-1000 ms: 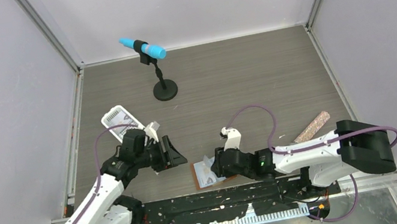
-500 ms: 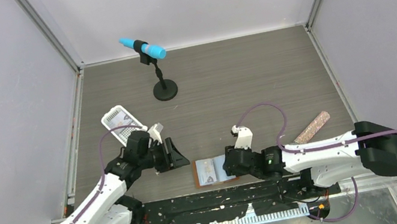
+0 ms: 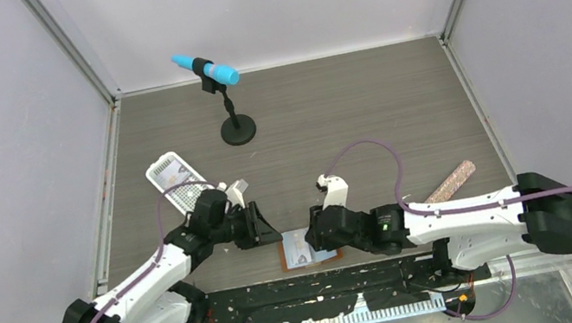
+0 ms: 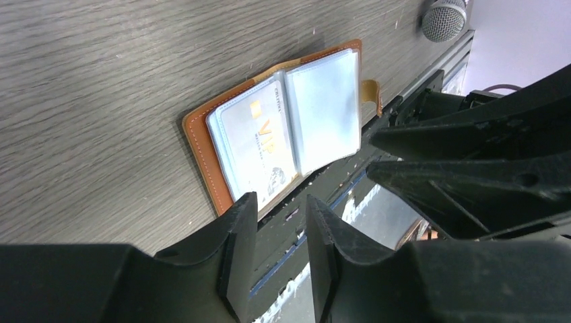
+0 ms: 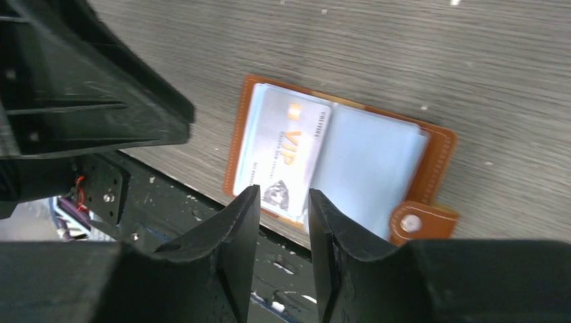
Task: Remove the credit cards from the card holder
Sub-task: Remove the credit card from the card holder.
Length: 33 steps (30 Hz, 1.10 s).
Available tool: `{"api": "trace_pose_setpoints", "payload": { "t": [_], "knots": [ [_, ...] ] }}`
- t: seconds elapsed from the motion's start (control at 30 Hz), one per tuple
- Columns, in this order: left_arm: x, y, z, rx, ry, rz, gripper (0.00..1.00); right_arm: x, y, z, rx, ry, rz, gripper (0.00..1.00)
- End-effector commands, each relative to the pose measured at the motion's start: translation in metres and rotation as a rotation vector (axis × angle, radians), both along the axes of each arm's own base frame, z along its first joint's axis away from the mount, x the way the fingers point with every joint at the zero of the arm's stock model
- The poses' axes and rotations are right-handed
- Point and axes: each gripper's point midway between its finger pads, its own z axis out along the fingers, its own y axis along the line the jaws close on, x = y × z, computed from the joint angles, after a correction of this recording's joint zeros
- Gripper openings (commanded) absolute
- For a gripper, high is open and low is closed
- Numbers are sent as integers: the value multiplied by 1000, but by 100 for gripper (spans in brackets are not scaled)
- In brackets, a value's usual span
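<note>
Holder (image 3: 298,251) lies spread open at the bottom centre of the overhead view, right on the near edge of the table (image 3: 345,116), leather down and pale sleeves up. In the right wrist view a card (image 5: 286,151) marked VIP sits in the left sleeve. The right sleeve looks blank, and I can't tell if it holds another. The tab (image 5: 421,222) juts out at that view's lower right.

Just up and left of the holder hangs the left gripper (image 4: 279,202), its jaws a narrow gap apart with nothing between them. The right gripper (image 5: 283,195) hovers over the holder's right side, also slightly parted and empty.

To my eye the step is getting a first hold on that VIP card. One gripper should pin the leather. The other should nip the card's free edge and draw it low and flat along the sleeve. Pulled upward, the whole holder would likely lift, and a careless drag could tip it off the edge.

Further back, a white tray (image 3: 171,176) sits at left, and something grey-printed may lie in it. A glittery stick (image 3: 449,183) lies at right, and a mic (image 3: 207,69) stands at top centre
</note>
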Motion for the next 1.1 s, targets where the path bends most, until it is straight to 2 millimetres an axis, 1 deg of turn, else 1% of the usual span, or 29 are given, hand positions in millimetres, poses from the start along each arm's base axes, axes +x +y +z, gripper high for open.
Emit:
{"api": "trace_pose_setpoints", "payload": {
  "t": [0.0,0.1,0.27,0.37,0.57,0.83,1.07],
  "knots": [
    [4,-16,5,-81,-24,-23,32,1,38,24,113,-49,98,39],
    [4,-20,2,-90,-21,-28,28,-2,49,15,121,-32,124,39],
    [4,-22,-8,-81,-12,-33,22,-3,56,-5,124,0,133,38],
    [3,-23,-16,-70,2,-39,18,-3,50,-23,110,26,126,38],
    [-1,-24,-38,-24,37,-52,14,0,35,-43,79,50,98,36],
    [-5,-16,-61,45,66,-39,12,3,20,-63,49,83,73,36],
    [-7,-9,-72,99,77,-36,9,4,18,-66,51,91,69,35]
  ]
}}
